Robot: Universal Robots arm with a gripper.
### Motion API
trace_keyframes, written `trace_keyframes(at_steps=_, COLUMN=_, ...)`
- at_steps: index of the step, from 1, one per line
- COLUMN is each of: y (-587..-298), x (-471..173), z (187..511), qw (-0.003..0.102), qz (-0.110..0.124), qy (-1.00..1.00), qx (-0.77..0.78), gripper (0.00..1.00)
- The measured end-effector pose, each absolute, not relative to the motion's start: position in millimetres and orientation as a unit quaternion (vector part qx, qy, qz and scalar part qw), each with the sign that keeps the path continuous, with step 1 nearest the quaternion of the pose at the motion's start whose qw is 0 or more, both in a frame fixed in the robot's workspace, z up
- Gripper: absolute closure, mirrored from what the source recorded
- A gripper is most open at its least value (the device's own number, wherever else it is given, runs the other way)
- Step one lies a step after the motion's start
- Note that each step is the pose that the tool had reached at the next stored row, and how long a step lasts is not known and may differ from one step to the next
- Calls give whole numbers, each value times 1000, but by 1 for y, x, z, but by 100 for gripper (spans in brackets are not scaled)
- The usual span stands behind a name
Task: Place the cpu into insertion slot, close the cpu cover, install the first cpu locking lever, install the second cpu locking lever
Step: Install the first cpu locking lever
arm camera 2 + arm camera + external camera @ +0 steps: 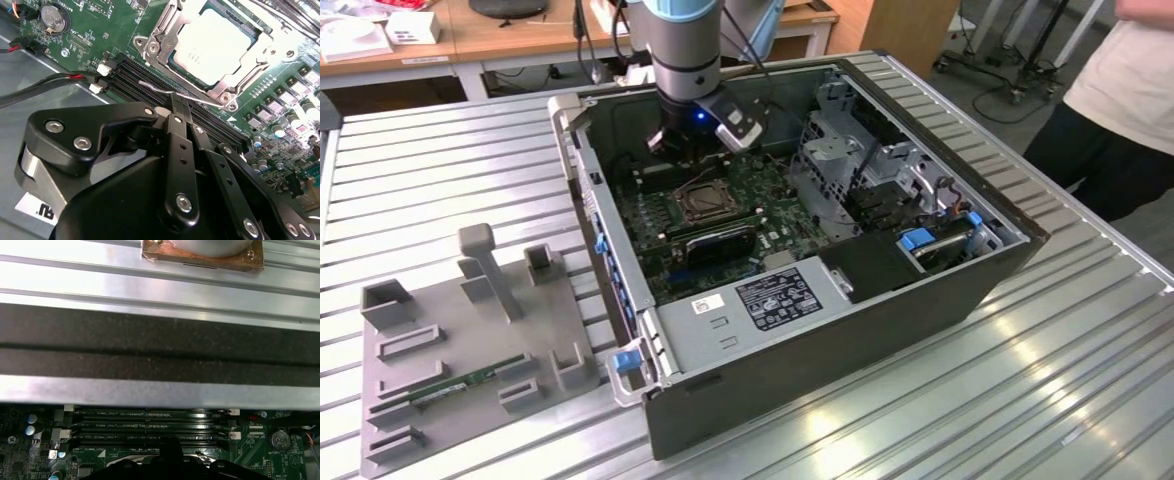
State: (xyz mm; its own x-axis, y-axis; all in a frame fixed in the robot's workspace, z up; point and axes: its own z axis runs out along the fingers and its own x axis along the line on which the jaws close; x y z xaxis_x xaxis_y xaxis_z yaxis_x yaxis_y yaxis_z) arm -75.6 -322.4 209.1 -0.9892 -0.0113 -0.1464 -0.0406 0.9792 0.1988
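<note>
Exterior view: The black gripper (674,155) reaches down into the open dark-grey computer case (961,290), which lies on the ribbed metal tabletop (1067,400). The gripper hangs just beside the square, metal-rimmed insertion slot (700,203) on the green circuit board (767,215). A grey moulded fixture tray (440,330) sits at the exterior view's left, close beside the case, with a long green memory stick (454,384) in it. A person (1121,100) stands at the exterior view's right.

Second wrist view: The flat square cpu (215,42) with a silvery-grey metal top sits in the slot. The thin silver-grey cpu cover (162,30) lies flat around it, framing it in its window. The gripper (179,100) has its fingers drawn together with no gap visible. Its tips meet the thin wire locking lever (155,87), which runs over the long black memory slots (135,75). The tips do not pinch the lever.

First wrist view: The gripper (170,452) tip stands beside the memory slots (150,426), below the dark case wall (150,350).
</note>
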Motion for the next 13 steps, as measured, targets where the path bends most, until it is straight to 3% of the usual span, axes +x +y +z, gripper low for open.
trace_keyframes(at_steps=13, y=-322, x=-74, z=205, qw=73, qz=101, qy=992, qx=-13, gripper=89)
